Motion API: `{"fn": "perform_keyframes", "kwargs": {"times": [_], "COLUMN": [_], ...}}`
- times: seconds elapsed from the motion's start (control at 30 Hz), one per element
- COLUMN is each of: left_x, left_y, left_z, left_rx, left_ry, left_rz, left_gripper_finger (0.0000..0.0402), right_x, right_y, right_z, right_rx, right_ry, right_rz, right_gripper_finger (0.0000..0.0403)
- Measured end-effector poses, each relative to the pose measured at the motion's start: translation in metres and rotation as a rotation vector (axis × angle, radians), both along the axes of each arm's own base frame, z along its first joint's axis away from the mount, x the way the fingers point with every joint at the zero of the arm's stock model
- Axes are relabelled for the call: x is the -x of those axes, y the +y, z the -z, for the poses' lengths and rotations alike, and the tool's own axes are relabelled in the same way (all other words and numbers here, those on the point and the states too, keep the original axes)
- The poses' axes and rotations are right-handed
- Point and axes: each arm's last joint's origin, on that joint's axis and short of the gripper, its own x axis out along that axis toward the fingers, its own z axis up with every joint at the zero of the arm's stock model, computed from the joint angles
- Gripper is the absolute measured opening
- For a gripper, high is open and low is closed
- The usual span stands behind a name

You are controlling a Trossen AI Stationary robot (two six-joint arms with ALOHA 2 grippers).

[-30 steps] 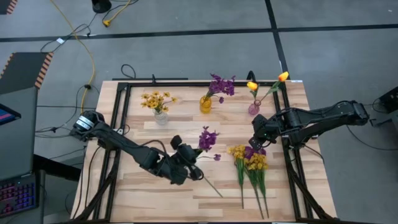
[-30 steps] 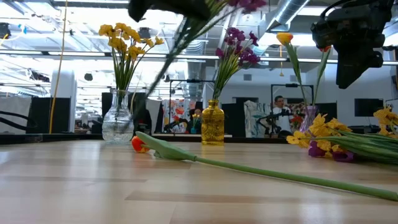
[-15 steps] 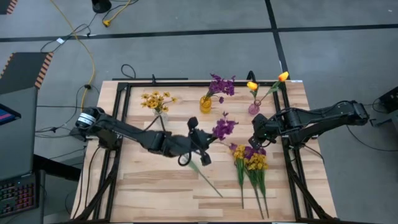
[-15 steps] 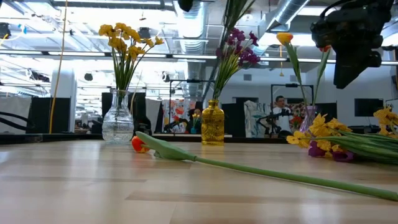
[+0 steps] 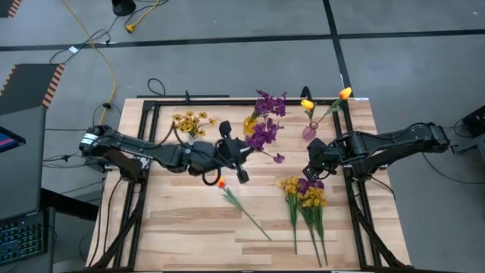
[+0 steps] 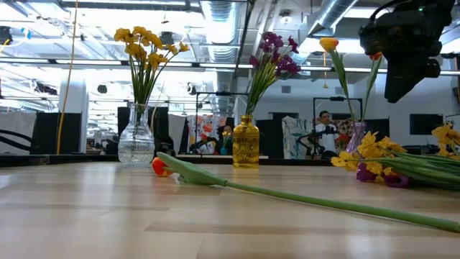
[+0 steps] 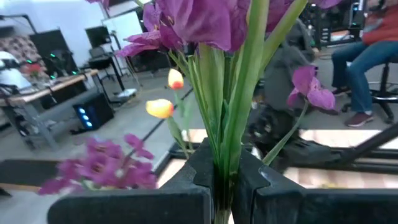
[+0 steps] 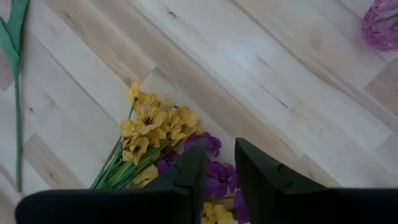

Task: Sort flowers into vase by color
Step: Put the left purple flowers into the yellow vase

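Observation:
My left gripper (image 5: 241,153) is raised over the table's middle, shut on a purple flower bunch (image 5: 263,135) next to the yellow vase (image 5: 250,127), which holds purple flowers (image 5: 269,102). An orange tulip (image 5: 220,183) lies flat on the table, its stem running toward the near edge. A pile of yellow and purple flowers (image 5: 307,193) lies at the right, with my right gripper (image 8: 219,167) open a little above it. Yellow flowers (image 6: 147,43) stand in a clear vase (image 6: 136,140), and two tulips (image 5: 307,105) stand in a pink vase (image 5: 309,131). My left gripper pinches the purple bunch's green stems (image 7: 225,163) between its two fingers (image 7: 202,168), below the blossoms. The fingers come level from the table's left. The bunch is lifted clear of the table, its blossoms (image 7: 199,22) beyond the fingertips.
A black frame (image 5: 151,121) runs along the table's left, far and right sides. The three vases stand in a row near the far edge. Bare wood (image 5: 189,227) lies at the near left. People and equipment show in the room behind the table.
My left gripper has risen and gone toward the far edge and the yellow vase, tipping up to level and rolling, still shut on the purple bunch. The bunch has gone with it, clear of the table. The orange tulip on the table now shows in the high view.

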Motion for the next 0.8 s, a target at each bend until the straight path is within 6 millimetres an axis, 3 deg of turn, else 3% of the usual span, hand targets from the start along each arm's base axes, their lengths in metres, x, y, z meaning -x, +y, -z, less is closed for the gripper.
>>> {"fn": "perform_keyframes", "kwargs": {"times": [0.37,0.8], "left_x": [0.003,0.003], "left_y": [0.036,0.084], "left_z": [-0.012,-0.009], "left_rx": [-0.069,0.060], "left_ry": [-0.043,-0.093], "left_rz": [-0.102,-0.237], "left_gripper_finger": [0.0006,0.0006], "right_x": [0.000,0.000], "right_y": [0.000,0.000], "right_z": [0.000,0.000], "right_rx": [0.000,0.000], "right_ry": [0.000,0.000], "right_rz": [0.000,0.000], "right_gripper_finger": [0.0113,0.0113]}}
